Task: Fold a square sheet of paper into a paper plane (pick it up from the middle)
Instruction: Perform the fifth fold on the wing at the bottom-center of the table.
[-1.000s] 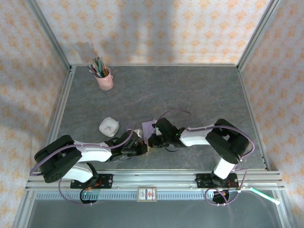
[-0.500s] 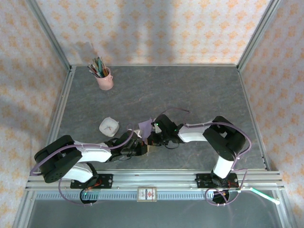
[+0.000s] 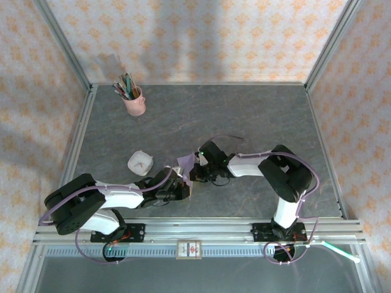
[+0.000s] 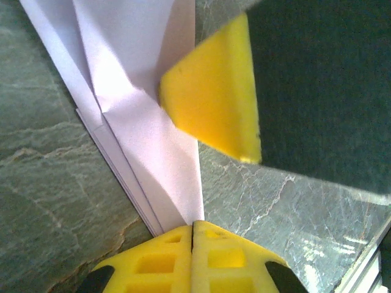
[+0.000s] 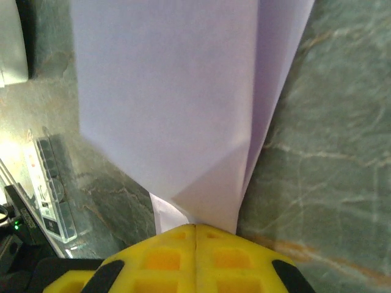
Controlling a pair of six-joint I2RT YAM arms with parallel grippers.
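Note:
The lavender sheet of paper (image 3: 185, 162) is folded into several creased layers and held just above the table between both arms. In the left wrist view the folded paper (image 4: 146, 110) narrows down into my left gripper (image 4: 193, 224), which is shut on its edge. One yellow finger (image 4: 214, 104) of the right gripper presses against the paper from the right. In the right wrist view the paper (image 5: 177, 91) hangs wide above my right gripper (image 5: 195, 227), which is shut on its lower point. From above, the left gripper (image 3: 181, 185) and the right gripper (image 3: 196, 173) almost touch.
A pink cup of pens (image 3: 134, 101) stands at the back left. A small white bowl (image 3: 140, 163) sits just left of the grippers. A white card (image 3: 189, 249) rests on the front rail. The grey stone table (image 3: 256, 116) stretches behind and to the right.
My right gripper has shifted slightly away from the bases, carrying the paper's upper part with it. The left arm has stayed where it was.

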